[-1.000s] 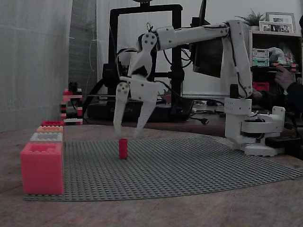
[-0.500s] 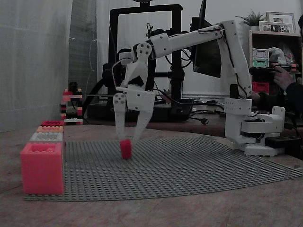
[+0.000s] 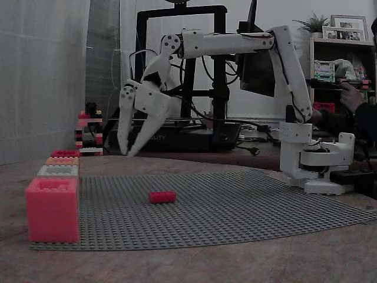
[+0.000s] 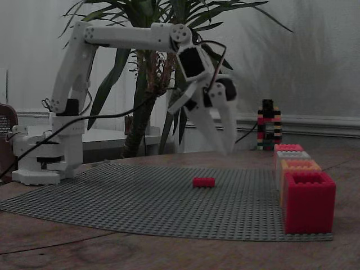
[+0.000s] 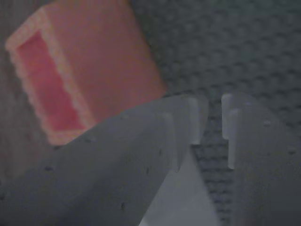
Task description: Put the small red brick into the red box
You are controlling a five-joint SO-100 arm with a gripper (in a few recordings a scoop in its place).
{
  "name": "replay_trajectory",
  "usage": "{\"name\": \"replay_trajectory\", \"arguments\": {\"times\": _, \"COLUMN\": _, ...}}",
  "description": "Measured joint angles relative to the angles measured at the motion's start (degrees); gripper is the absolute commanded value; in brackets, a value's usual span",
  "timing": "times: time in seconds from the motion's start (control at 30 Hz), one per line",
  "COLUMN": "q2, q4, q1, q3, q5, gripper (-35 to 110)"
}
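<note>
The small red brick (image 3: 162, 197) (image 4: 203, 181) lies flat on the grey studded baseplate (image 3: 235, 212) (image 4: 140, 197), loose and untouched. My gripper (image 3: 125, 153) (image 4: 226, 152) hangs well above the plate, between the brick and the row of boxes, pointing down. Its fingers (image 5: 188, 122) are drawn together to a narrow slit with nothing between them. The red box (image 3: 65, 153) (image 4: 288, 147) shows as a low crimson strip at the far end of the box row.
The box row also holds a big pink-red box (image 3: 52, 209) (image 4: 309, 202), an orange one (image 3: 62, 160) (image 4: 300, 165) and a grey one (image 3: 58, 171). A pinkish-orange box (image 5: 80, 70) lies under the wrist camera. A brick tower (image 3: 88, 132) stands behind.
The brick stood upright between the open fingers; now it lies flat. The gripper has closed, risen and swung toward the box row without it.
</note>
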Motion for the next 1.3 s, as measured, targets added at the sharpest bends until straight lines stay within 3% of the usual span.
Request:
{"name": "replay_trajectory", "arguments": {"times": 0.23, "q2": 0.0, "q4": 10.8, "q1": -4.9, "q3": 0.0, "q5": 2.0, "gripper": 12}}
{"name": "replay_trajectory", "arguments": {"times": 0.77, "q2": -1.9, "q4": 12.7, "q1": -9.9, "q3": 2.7, "q5": -3.4, "gripper": 16}}
{"name": "replay_trajectory", "arguments": {"times": 1.3, "q2": -1.9, "q4": 10.0, "q1": -10.6, "q3": 3.7, "q5": -48.2, "gripper": 20}}
